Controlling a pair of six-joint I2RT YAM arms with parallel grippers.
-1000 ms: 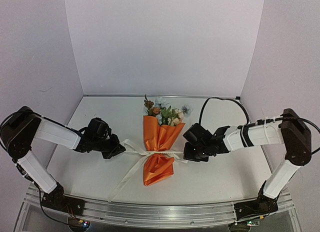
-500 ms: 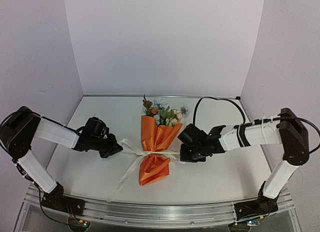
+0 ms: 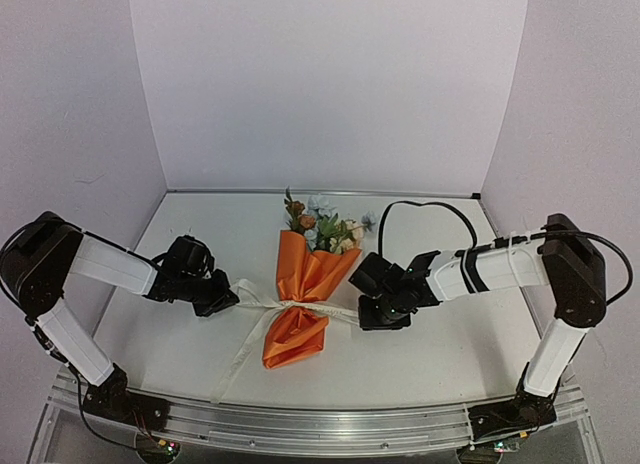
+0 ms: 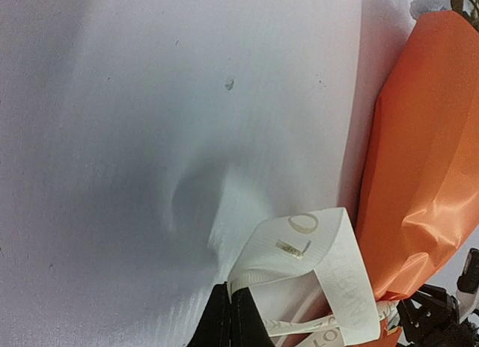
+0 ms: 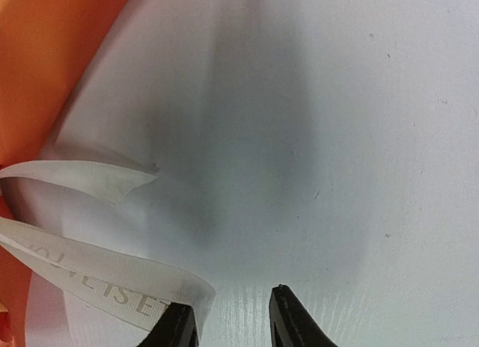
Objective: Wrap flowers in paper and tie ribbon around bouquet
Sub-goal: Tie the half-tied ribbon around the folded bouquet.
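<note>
Left tool black, right tool black. Ribbon at the left tool's tip cream-white, faint tan lettering. Paper between the tools bright orange. Flowers beyond the tools orange, pale blue, cream, green leaves. Bench plain white.

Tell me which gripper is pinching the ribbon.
The left gripper: its fingers are shut on the ribbon, while the right gripper has its fingers apart, nothing between them.

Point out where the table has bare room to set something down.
Bare table lies far left, between the back wall and the left gripper, and near right, in front of the right gripper. The middle is crowded: the bouquet, with the ribbon across it and trailing near-left.
</note>
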